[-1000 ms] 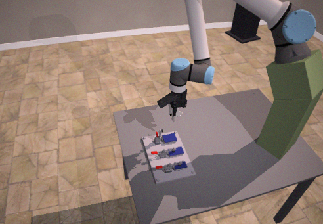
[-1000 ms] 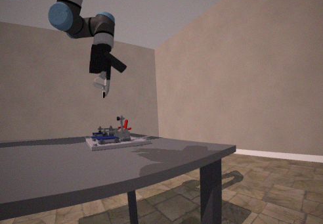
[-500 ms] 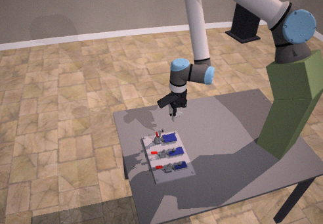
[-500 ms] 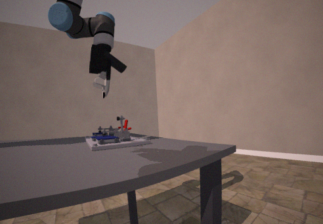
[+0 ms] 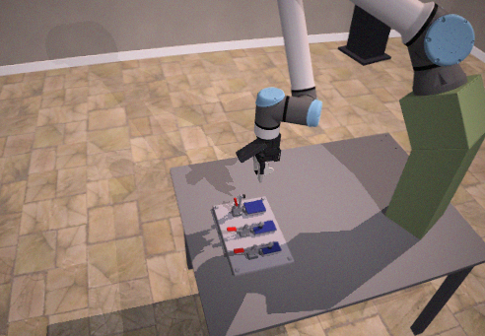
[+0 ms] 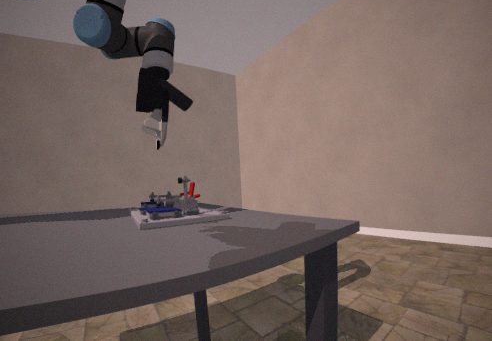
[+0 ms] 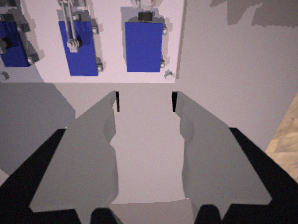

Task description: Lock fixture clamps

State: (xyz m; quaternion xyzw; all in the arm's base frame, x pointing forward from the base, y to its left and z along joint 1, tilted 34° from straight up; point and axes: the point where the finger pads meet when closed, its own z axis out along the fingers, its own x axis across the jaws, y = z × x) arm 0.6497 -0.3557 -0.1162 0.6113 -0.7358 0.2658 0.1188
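From my remote station, the pincer is shown above the table, pointing downward. Its two fingers stand partly apart, with nothing between them; in the wrist view I see the grey tabletop through the gap. It is clear of all three clamps.

The fixture plate lies below the pincer and, in the wrist view, beyond its fingertips. Of the three clamps, the nearest clamp is unlocked: its red handle stands steeply up and its bar is raised, the dark tip well off the nearest blue part. That part lies almost straight ahead of the finger gap in the wrist view.

Further from the pincer, the middle clamp has its red handle laid outward and its bar lowered over the middle blue part. The farthest clamp is arranged likewise, its bar over the farthest blue part. Whether these two are fully locked, I cannot tell at this scale.
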